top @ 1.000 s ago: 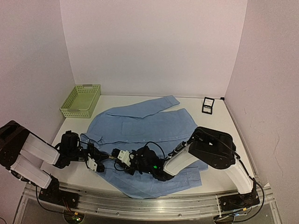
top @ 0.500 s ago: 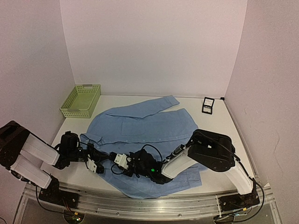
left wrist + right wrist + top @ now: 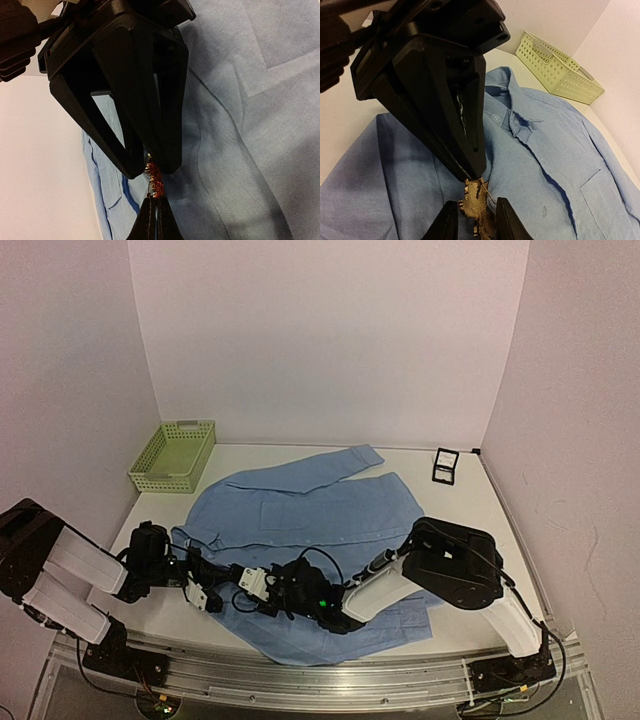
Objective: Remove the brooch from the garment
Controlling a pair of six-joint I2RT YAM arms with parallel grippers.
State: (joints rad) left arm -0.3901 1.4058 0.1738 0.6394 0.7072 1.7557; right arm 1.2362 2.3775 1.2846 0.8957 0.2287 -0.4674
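Brooch (image 3: 154, 179) between left pincer (image 3: 154, 201) and right pincer (image 3: 476, 214); green basket (image 3: 158, 482) well apart.

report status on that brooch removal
Closed on the brooch: left gripper; part open around it: right gripper. Right at the shirt; cannot tell if unpinned. Nothing blocking.

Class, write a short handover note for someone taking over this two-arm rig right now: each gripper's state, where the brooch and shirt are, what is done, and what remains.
Left gripper: jaws closed on the brooch, one on either side of it.
Right gripper: jaws part open around the brooch's edge, opposite the left gripper.
Shirt: lies spread out, and the brooch is over its near left part.
Done: the left gripper has hold of the brooch.
Left: work the brooch free and lift it clear of the shirt. The pictures do not show whether it is fastened to the cloth, so pull gently.
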